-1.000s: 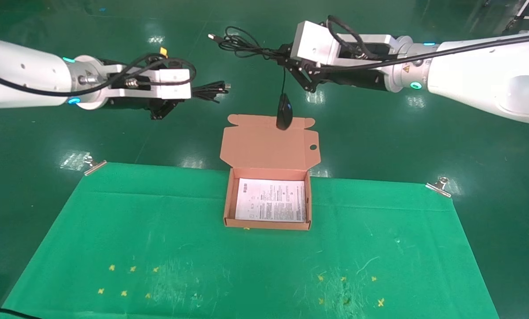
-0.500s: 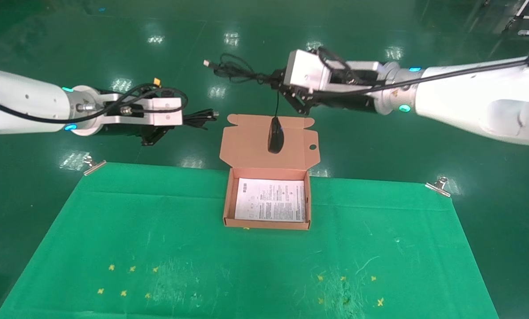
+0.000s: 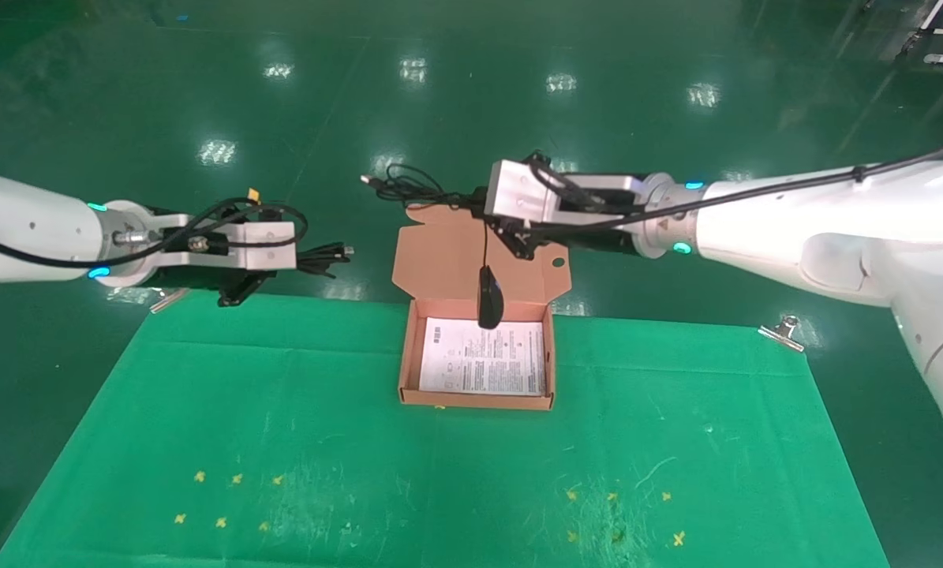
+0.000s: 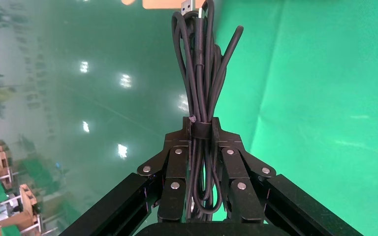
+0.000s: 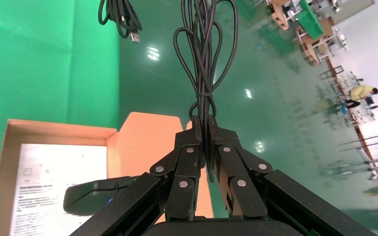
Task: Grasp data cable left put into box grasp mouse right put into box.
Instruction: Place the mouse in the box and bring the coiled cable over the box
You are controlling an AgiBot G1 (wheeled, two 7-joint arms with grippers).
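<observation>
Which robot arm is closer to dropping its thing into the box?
The right. Its right gripper dangles the mouse by the cord just above the box. The left gripper holds the data cable off to the side.

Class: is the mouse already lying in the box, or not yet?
Not yet. The mouse hangs by its cord from the right gripper, over the far edge of the open box, above the white printed sheet.

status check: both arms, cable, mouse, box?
Left pincer shut on cable, left of box. Right pincer shut on cord; mouse dangling over box's rear edge.
</observation>
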